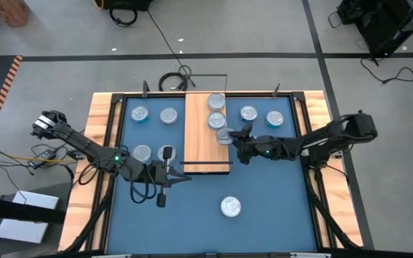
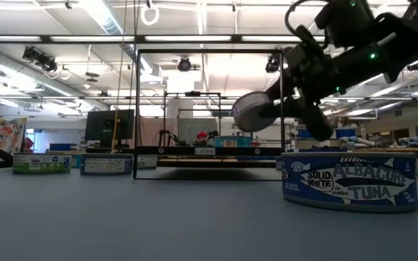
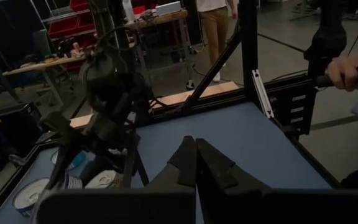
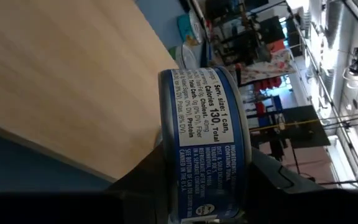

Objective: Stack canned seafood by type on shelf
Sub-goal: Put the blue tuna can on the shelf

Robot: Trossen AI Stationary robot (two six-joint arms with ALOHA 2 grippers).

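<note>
The tuna can (image 4: 204, 143) was pinched between the right gripper's (image 1: 236, 137) fingers, tilted above the shelf's (image 1: 199, 143) right edge. It needed levelling and lowering onto the shelf in front of the other cans before release. The left gripper (image 1: 165, 174), fingers pressed together, waited beside the shelf.

A tin (image 4: 205, 149) with a silver top shows a deep-blue side and a white panel of black print over the pale, light-wood shelf (image 1: 201, 136) — black-framed at its ends. The bench (image 1: 264, 193) is blue; a second tin (image 2: 350, 181) carries white "Albacore Tuna" lettering on navy.
</note>
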